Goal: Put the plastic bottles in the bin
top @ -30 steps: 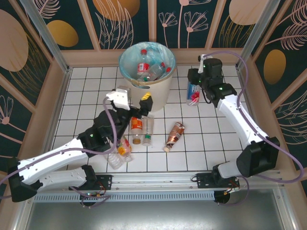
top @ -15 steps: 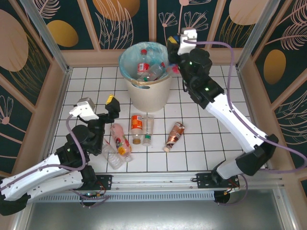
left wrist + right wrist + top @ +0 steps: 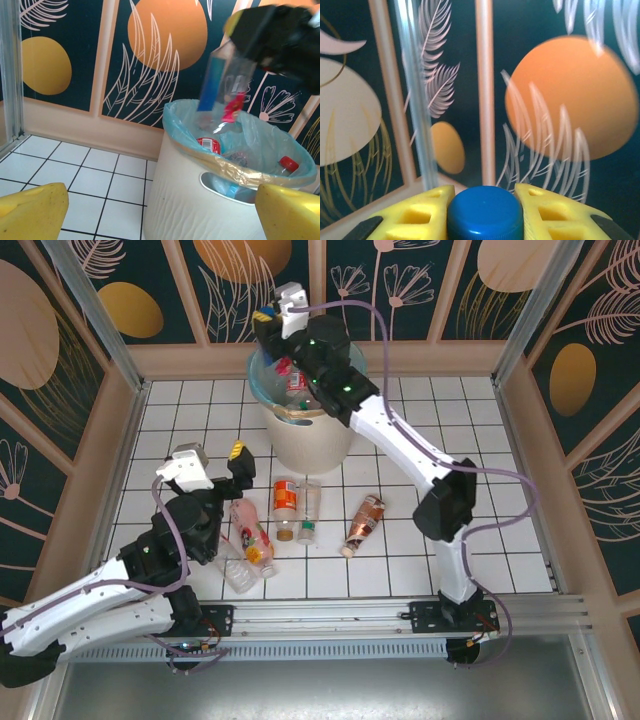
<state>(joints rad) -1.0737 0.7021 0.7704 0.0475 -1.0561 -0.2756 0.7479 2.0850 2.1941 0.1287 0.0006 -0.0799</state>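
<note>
Having swung leftward over the bin, the right claw clamps a blue-capped bottle (left claw gapes open).

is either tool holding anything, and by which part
The right tool grips a bottle at its blue cap, hanging over the bin. The left tool is open and holds nothing.

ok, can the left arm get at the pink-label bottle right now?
Probably yes. The left gripper is open beside the pink-label bottle, with nothing lying over it; the right gripper is away over the bin. It'd need to tip down.
</note>
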